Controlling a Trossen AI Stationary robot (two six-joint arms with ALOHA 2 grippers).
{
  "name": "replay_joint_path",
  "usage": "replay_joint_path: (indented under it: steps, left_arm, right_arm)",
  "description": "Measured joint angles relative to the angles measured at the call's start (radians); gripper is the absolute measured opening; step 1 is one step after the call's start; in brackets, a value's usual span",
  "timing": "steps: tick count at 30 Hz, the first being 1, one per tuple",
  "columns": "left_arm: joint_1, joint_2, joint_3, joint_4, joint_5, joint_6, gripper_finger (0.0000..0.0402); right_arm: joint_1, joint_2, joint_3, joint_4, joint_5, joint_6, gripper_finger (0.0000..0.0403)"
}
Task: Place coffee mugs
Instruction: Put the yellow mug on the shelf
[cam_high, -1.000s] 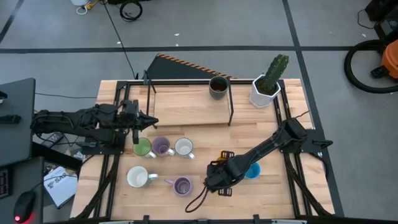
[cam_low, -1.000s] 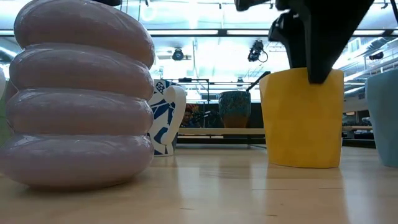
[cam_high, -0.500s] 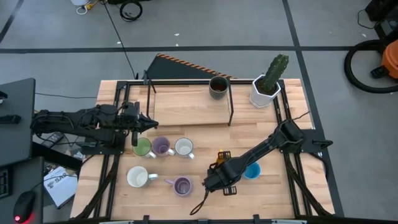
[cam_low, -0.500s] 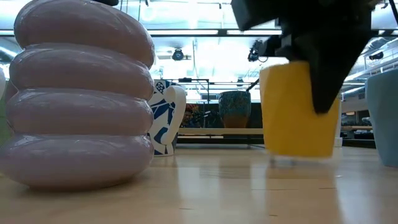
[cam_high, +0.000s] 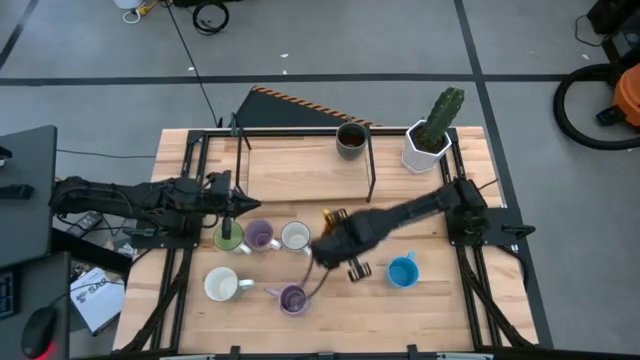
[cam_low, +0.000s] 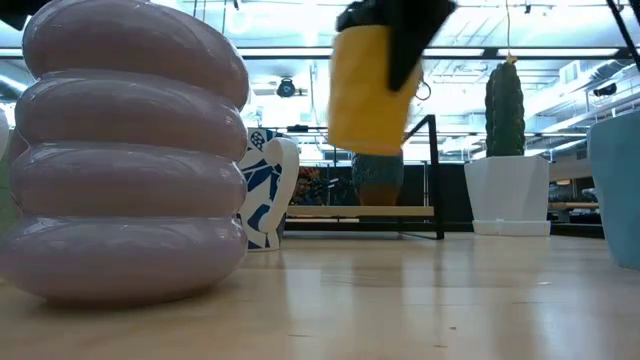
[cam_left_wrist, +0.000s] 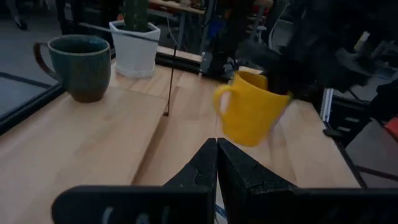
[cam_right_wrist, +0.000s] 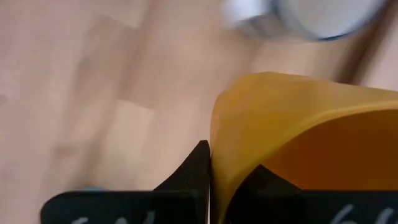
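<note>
My right gripper (cam_high: 336, 232) is shut on the orange mug (cam_low: 368, 90), which hangs well above the table beside the white mug (cam_high: 295, 236); the left wrist view shows it as the orange mug (cam_left_wrist: 252, 115) with its handle to the side. A green (cam_high: 228, 238) and a purple mug (cam_high: 260, 236) stand left of the white one. Another white (cam_high: 220, 285), another purple (cam_high: 293, 298) and a blue mug (cam_high: 402, 271) stand nearer the front. The dark teal mug (cam_high: 351, 140) sits on the raised wooden shelf (cam_high: 300, 170). My left gripper (cam_high: 240, 205) is shut, just beyond the green mug. My right gripper holds the orange mug by its rim wall (cam_right_wrist: 217, 146), one finger inside the mug (cam_right_wrist: 261, 183) and one outside (cam_right_wrist: 193, 165). The fingers come from above. The mug is lifted clear of the table, slightly tilted, its open side up.
A cactus in a white faceted pot (cam_high: 428, 145) stands at the far right corner. A black frame (cam_high: 372, 170) edges the shelf. In the low view a large ribbed purple mug (cam_low: 125, 150) fills the left side. Bare wood lies between the blue mug and the shelf.
My right gripper has taken hold of the orange mug, lifted it off the table and carried it toward the table's left and far side, up beside the white mug. The mug has gone from standing near the blue mug to hanging high, slightly tilted.
</note>
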Motion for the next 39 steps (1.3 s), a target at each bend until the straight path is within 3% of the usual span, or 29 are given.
replay_joint_path:
  steps: [4, 12, 24, 39]
  left_arm:
    - [0.0, -0.016, 0.008, 0.003, -0.017, 0.046, 0.0016]
    - [0.0, -0.05, 0.023, 0.0, -0.069, 0.073, 0.0016]
    - [0.0, -0.052, 0.023, 0.023, -0.121, 0.037, 0.0016]
    - [0.012, -0.004, 0.022, 0.056, -0.235, 0.073, 0.0016]
  right_arm:
    - [-0.104, 0.0, 0.046, 0.022, 0.003, -0.148, 0.0036]
    - [-0.304, 0.001, 0.06, 0.028, -0.013, -0.272, 0.0037]
    - [-0.407, 0.004, 0.074, 0.204, -0.001, -0.476, 0.0038]
    - [-0.631, 0.047, 0.141, 0.292, -0.129, -0.604, 0.0038]
